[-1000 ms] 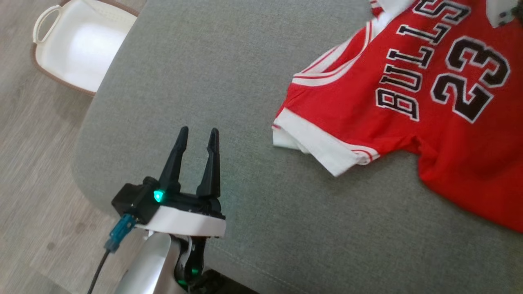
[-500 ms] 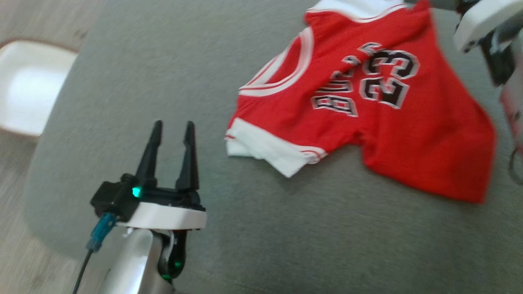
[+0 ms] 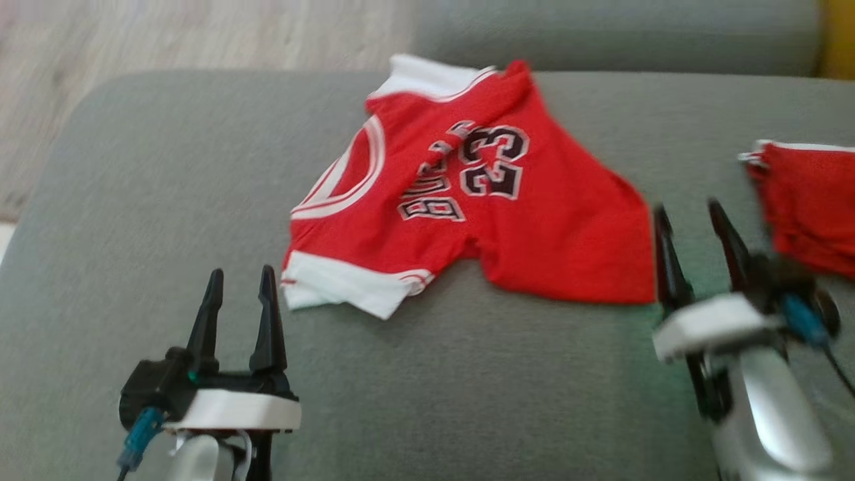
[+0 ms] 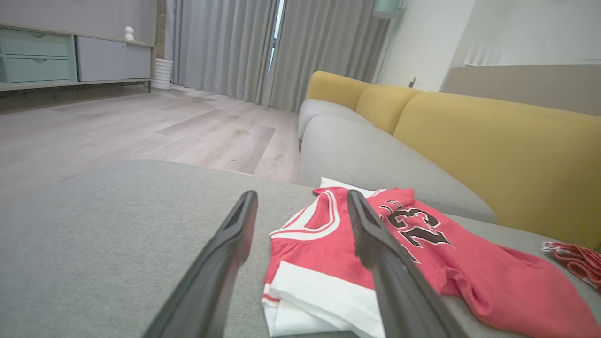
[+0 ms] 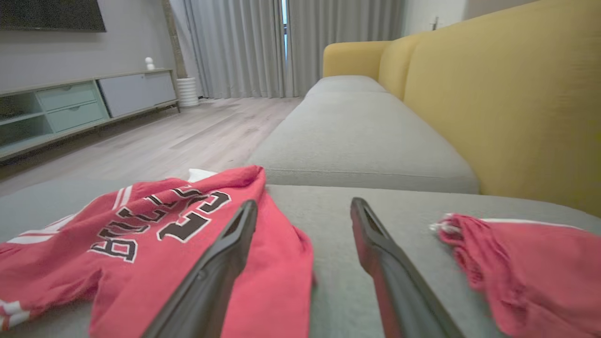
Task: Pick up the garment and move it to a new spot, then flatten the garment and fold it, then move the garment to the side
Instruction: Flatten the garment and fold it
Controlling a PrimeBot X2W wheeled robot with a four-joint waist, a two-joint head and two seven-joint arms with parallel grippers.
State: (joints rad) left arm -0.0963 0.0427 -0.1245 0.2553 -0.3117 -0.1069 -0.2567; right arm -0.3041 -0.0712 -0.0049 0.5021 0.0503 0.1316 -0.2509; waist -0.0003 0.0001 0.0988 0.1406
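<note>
**Jersey down on the sofa, both pincers free: time to flatten**

The red jersey [image 3: 467, 200] lies printed side up on the grey sofa seat [image 3: 167, 200], in the middle of the head view. The left pincer [image 3: 240, 274] sits at the lower left, its fingers spread and empty, just short of the white sleeve cuff [image 3: 347, 290]. The right pincer [image 3: 688, 207] sits at the lower right, also spread and empty, just beside the hem [image 3: 628, 267]. A second red cloth [image 3: 808, 200] lies at the right edge, apart from the jersey.

The move to a new spot looks done, so flattening is probably the step in hand. It would go best with each pincer working the end nearest it. The right one should take a hem corner and the left one the near sleeve or shoulder. A gentle pull apart along the body would then draw out the wrinkles. The far sleeve at the upper middle looks bunched and folded over, and will likely need its own tug. The right pincer should pinch low and only the hem, keeping away from the second red cloth.

The neckline [image 3: 347, 180] points toward the left of the head view and the hem toward the right. The long axis therefore runs left to right, dipping a little toward the lower right. The sleeves lie across it, from lower left to upper middle, and the lettering reads sideways.
</note>
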